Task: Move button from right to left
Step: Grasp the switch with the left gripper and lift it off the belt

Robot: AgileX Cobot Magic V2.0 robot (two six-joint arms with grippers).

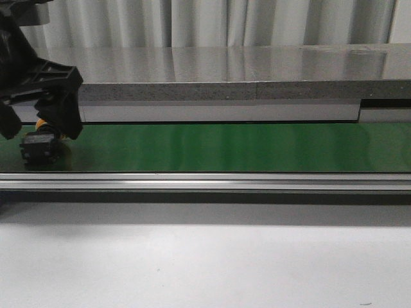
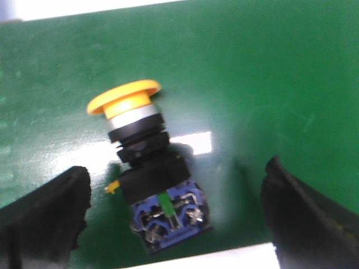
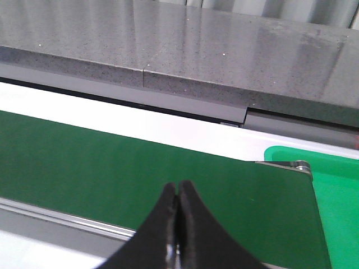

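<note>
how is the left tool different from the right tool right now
The left tool is open, its fingers spread wide; the right tool is shut, tips pressed together. The left tool has the button lying between its fingers on the green belt; the right tool has nothing between its tips. The left tool hangs at the belt's left end; the right tool does not show in the front view. Both are black.

Button (image 2: 147,176): orange-yellow cap, silver collar, black body, blue base with a small green-white mark. Belt (image 1: 244,147): plain glossy green; counter (image 1: 244,67) behind: speckled grey. Left gripper (image 2: 174,218) and right gripper (image 3: 178,210): black.
</note>
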